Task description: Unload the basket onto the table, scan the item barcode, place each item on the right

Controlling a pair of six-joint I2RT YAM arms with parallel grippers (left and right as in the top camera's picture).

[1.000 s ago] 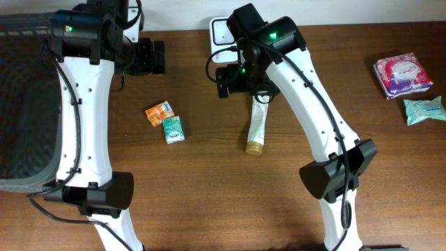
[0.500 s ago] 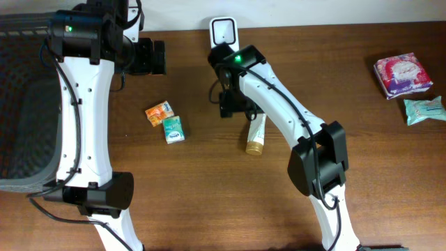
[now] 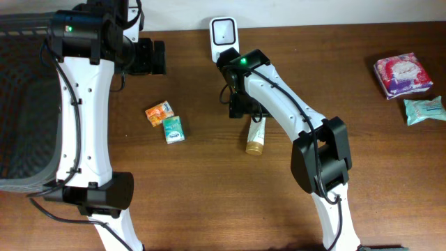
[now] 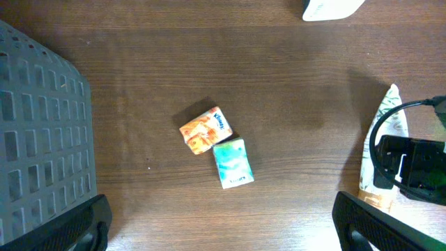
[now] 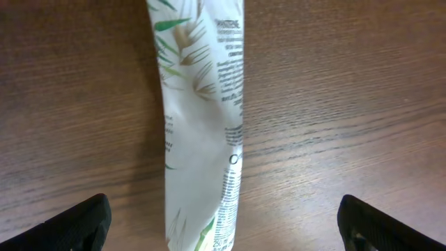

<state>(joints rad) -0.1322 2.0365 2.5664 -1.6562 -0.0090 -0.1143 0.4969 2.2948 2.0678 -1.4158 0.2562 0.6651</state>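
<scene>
A white tube (image 3: 256,131) with leaf print and a gold cap lies on the wooden table, cap toward the front. My right gripper (image 3: 244,106) hovers over its upper end, open. In the right wrist view the tube (image 5: 202,118) runs between the two wide-apart fingertips (image 5: 83,222) of the right gripper (image 5: 223,226), neither touching it. The white barcode scanner (image 3: 223,31) stands at the table's back edge. An orange packet (image 3: 159,113) and a green packet (image 3: 173,130) lie side by side left of the tube. My left gripper (image 3: 153,57) is open and empty, above and behind them.
A dark mesh basket (image 3: 21,104) fills the left side, also seen in the left wrist view as the basket (image 4: 42,132). A pink pack (image 3: 403,73) and a teal pack (image 3: 424,109) lie at the far right. The left wrist view shows both packets (image 4: 205,130).
My right arm has swung from beside the scanner toward the front, settling over the tube's upper end. The left arm and all items have stayed put.
</scene>
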